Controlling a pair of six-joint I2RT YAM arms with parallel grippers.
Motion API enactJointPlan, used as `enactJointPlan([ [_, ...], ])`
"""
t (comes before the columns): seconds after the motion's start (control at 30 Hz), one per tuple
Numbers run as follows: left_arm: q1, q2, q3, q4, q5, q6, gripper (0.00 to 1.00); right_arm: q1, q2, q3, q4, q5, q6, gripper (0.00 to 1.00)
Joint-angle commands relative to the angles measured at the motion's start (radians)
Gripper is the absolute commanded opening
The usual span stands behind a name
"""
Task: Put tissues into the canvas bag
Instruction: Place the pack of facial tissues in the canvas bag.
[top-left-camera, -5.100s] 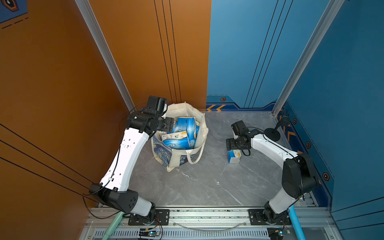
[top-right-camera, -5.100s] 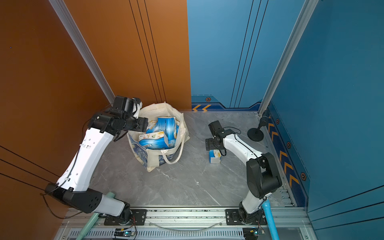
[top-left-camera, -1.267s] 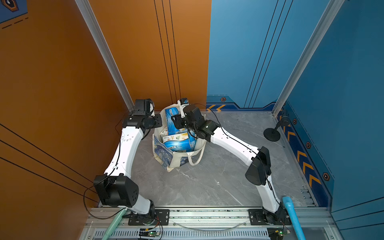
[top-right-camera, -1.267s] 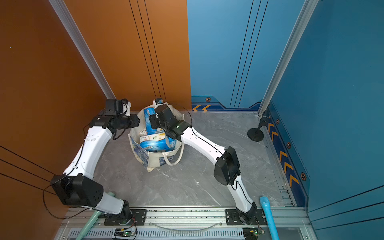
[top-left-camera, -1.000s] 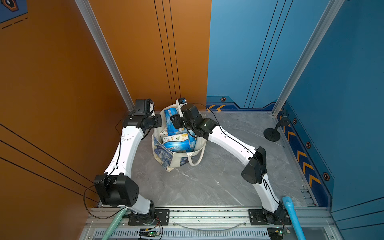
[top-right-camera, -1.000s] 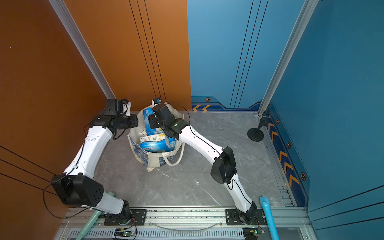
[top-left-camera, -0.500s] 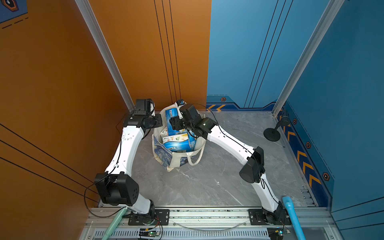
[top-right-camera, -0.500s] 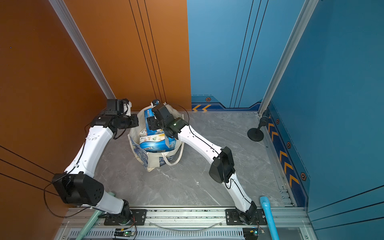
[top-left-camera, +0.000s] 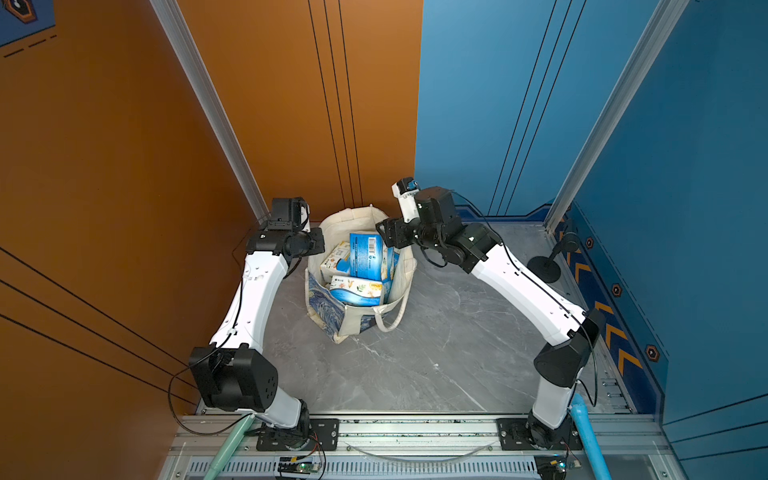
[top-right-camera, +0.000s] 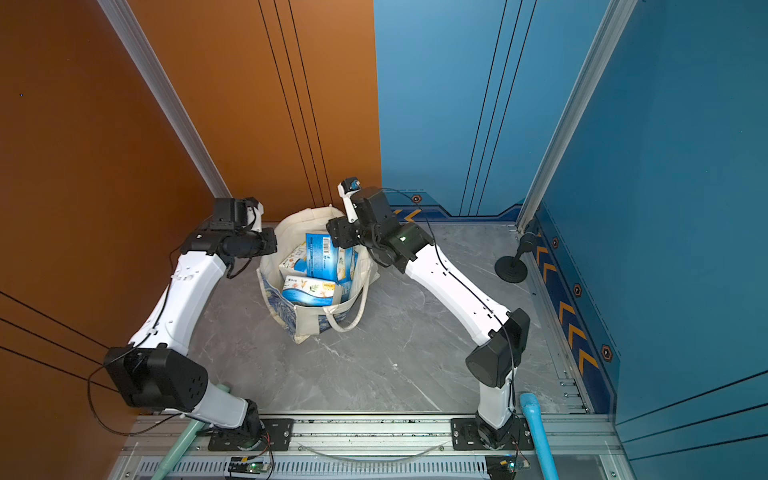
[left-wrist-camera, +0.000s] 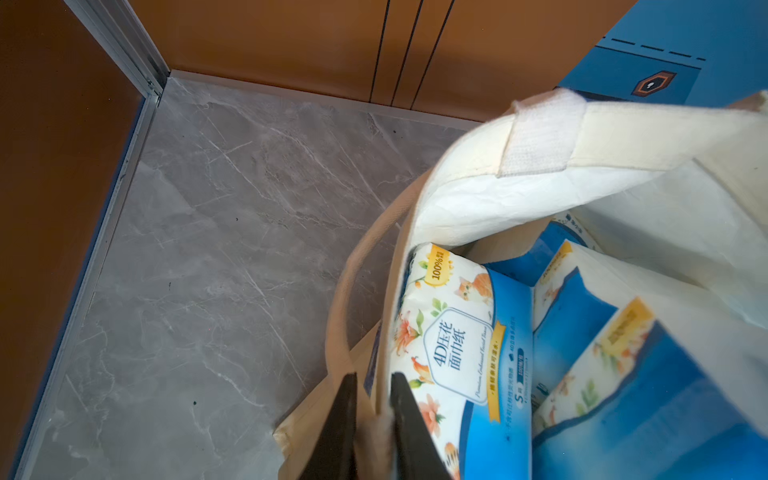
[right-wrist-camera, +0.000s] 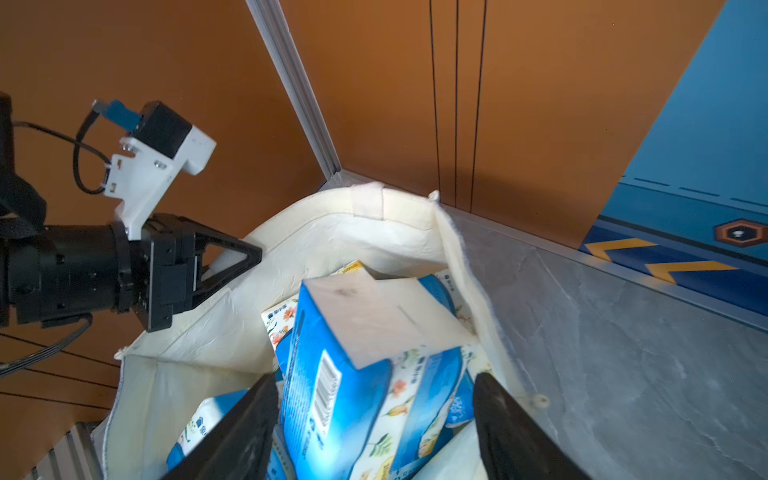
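Observation:
The cream canvas bag (top-left-camera: 332, 322) (top-right-camera: 291, 320) stands on the floor at the back, its mouth held wide. Several blue and white tissues packs fill it. One pack (top-left-camera: 366, 254) (top-right-camera: 323, 252) (right-wrist-camera: 357, 361) stands on end on top, barcode showing. My left gripper (left-wrist-camera: 374, 376) (top-left-camera: 316, 245) is shut on the bag's left rim (left-wrist-camera: 380, 291); it also shows pinching that rim in the right wrist view (right-wrist-camera: 249, 254). My right gripper (right-wrist-camera: 374, 376) (top-left-camera: 388, 237) hovers open over the bag's right rim, jaws wide on either side of the upright pack and not squeezing it.
A black round-based stand (top-left-camera: 544, 266) (top-right-camera: 512, 266) sits at the back right corner. Orange and blue walls close in behind and beside the bag. The bag's loop handle (top-left-camera: 395, 320) hangs down its front. An aluminium rail (top-left-camera: 415, 428) runs along the front.
My right gripper has opened, leaving the upright pack in the bag, and has drawn back a little toward the right rim. The left arm has taken hold of the bag's left rim.

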Motion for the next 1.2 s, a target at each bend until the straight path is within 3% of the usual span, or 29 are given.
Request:
enactJointPlan([
  [0.0, -0.006, 0.008, 0.030, 0.004, -0.016, 0.020, 0.16, 0.000, 0.020, -0.045, -0.043, -0.037, -0.008, 0.70],
  [0.2, -0.006, 0.014, 0.026, 0.005, -0.014, 0.020, 0.16, 0.015, 0.006, -0.063, -0.126, -0.074, -0.044, 0.51],
  [0.33, -0.005, 0.013, 0.032, 0.004, -0.014, 0.021, 0.16, 0.045, 0.017, -0.068, -0.187, -0.089, -0.072, 0.43],
  [0.73, -0.014, 0.007, 0.037, 0.005, -0.005, 0.021, 0.16, 0.083, 0.288, 0.179, -0.214, -0.145, -0.043, 0.42],
  [1.0, -0.015, 0.007, 0.033, 0.004, -0.006, 0.021, 0.16, 0.097, 0.439, 0.380, -0.216, -0.349, -0.010, 0.47],
  [1.17, -0.015, 0.012, 0.036, 0.004, -0.005, 0.022, 0.16, 0.076, 0.414, 0.359, -0.214, -0.453, -0.013, 0.49],
])
